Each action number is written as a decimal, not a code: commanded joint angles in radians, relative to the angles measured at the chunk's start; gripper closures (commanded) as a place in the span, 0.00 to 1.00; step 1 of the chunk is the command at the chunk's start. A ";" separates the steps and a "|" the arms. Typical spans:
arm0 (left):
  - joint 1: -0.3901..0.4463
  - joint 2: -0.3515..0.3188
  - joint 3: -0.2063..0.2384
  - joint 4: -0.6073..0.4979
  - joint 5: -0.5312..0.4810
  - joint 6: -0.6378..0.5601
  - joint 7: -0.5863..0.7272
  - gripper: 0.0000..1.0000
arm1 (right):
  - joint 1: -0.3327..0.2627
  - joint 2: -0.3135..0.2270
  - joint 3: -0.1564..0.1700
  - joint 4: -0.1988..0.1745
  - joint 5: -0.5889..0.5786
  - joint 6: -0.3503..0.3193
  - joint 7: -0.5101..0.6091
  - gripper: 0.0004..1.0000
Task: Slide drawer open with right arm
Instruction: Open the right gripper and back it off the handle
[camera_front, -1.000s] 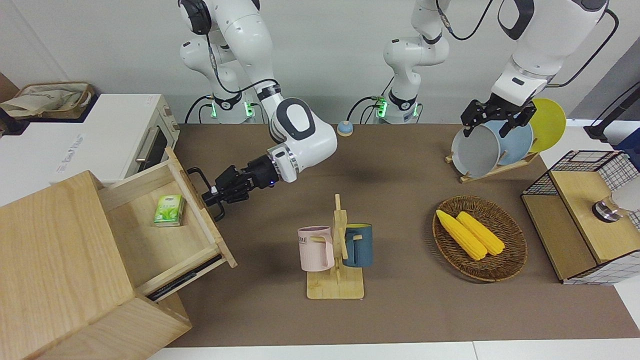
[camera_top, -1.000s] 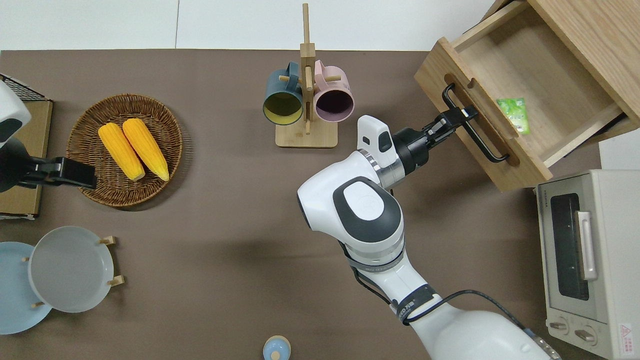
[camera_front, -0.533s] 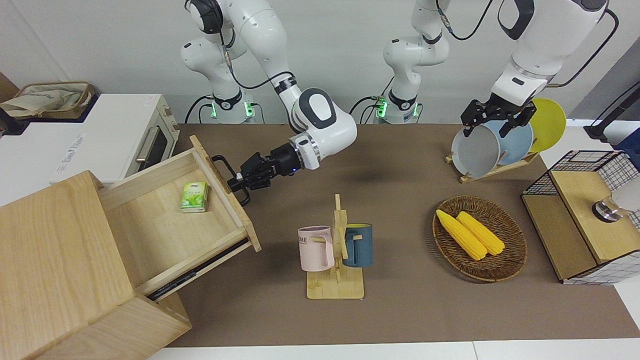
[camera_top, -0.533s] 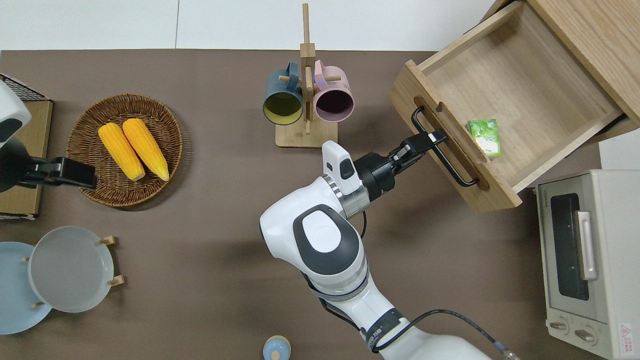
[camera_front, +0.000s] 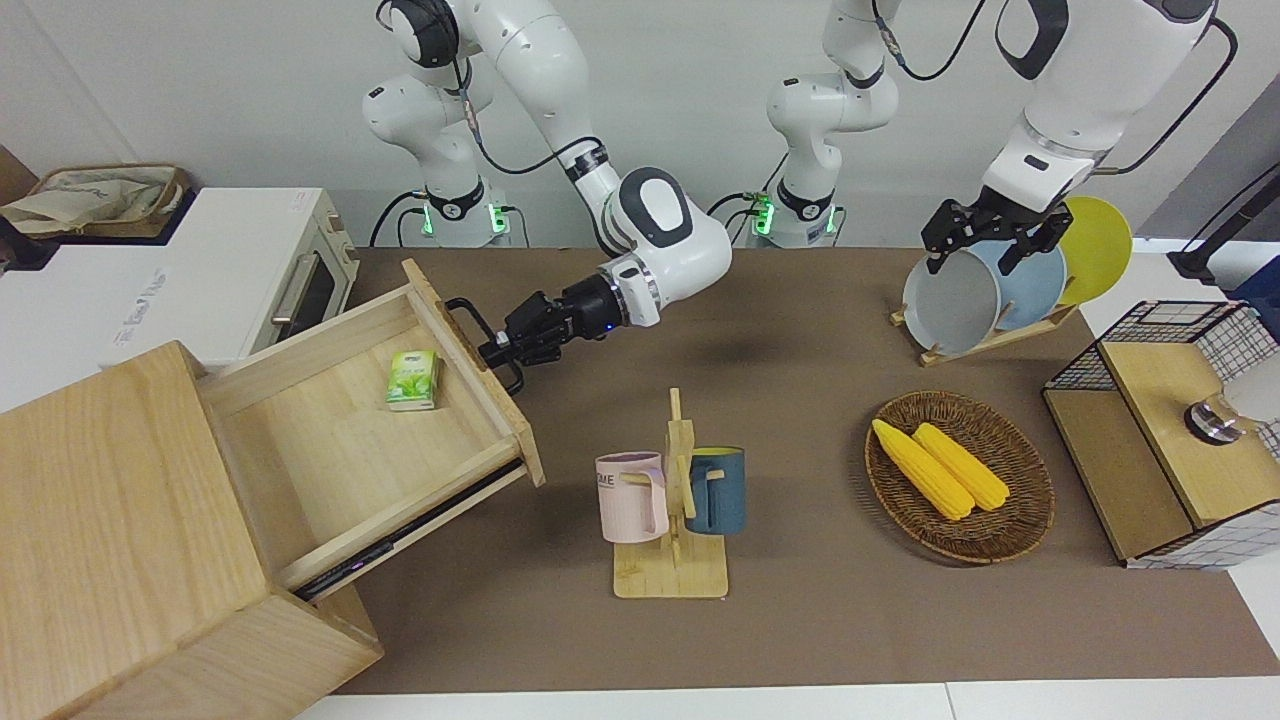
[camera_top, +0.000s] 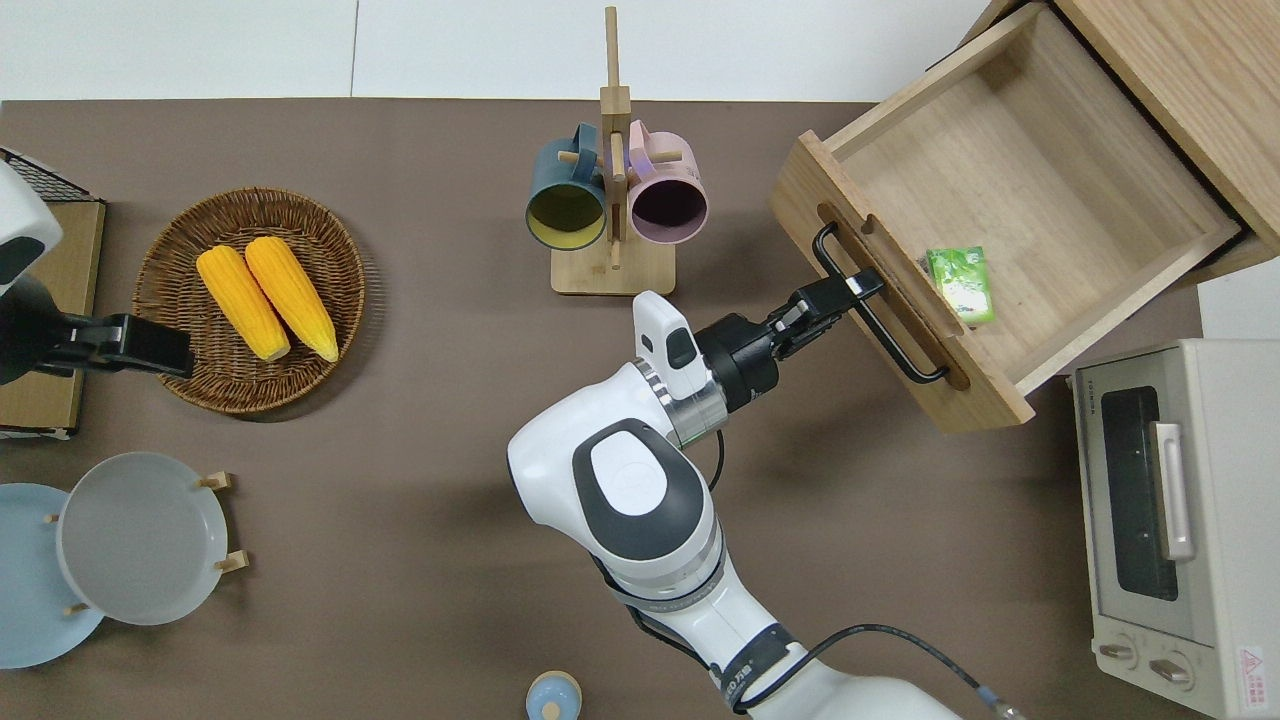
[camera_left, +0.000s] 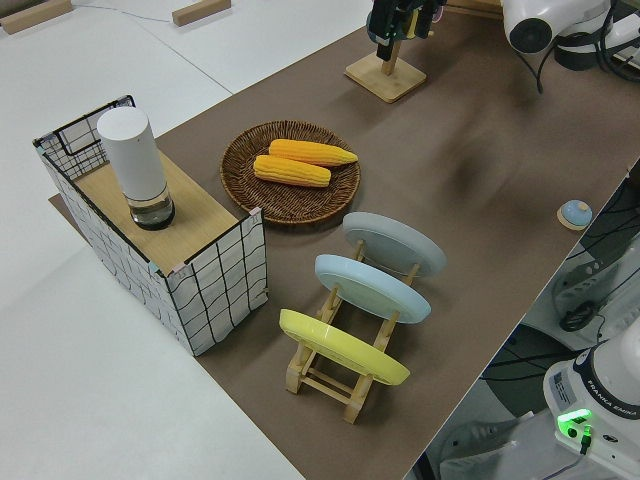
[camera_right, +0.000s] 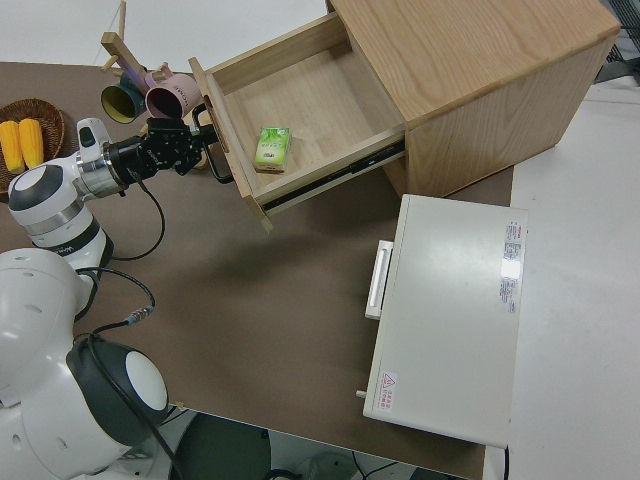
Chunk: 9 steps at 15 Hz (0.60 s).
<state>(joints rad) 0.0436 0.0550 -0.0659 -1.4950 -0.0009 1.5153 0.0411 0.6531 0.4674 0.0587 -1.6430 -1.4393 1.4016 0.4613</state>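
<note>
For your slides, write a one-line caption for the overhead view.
Right gripper grips the handle of the open drawer.

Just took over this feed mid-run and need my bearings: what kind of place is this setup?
Likely a robot lab's mock kitchen tabletop, not a real kitchen: a toaster oven, a mug rack and plates in a rack share one table, with two robot arms mounted at its edge. The right gripper holds the open drawer's handle.

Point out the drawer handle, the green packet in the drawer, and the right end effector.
drawer handle (camera_top: 905, 350), overhead view, on the black bar.
green packet (camera_top: 960, 283), overhead view, middle of its top face.
right end effector (camera_top: 860, 288), overhead view, between its fingertips at the handle.
</note>
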 joint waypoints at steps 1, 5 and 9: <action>-0.007 -0.004 0.000 0.009 0.018 -0.018 -0.010 0.01 | 0.043 0.010 -0.002 0.051 -0.010 -0.049 -0.062 0.64; -0.005 -0.004 0.000 0.009 0.018 -0.018 -0.010 0.01 | 0.039 0.008 -0.004 0.051 -0.006 -0.039 -0.029 0.01; -0.007 -0.004 0.000 0.010 0.018 -0.018 -0.010 0.01 | 0.043 0.010 -0.004 0.051 0.023 -0.030 0.091 0.01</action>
<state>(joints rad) 0.0436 0.0550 -0.0659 -1.4950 -0.0009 1.5153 0.0411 0.6905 0.4681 0.0587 -1.6078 -1.4390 1.3795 0.4763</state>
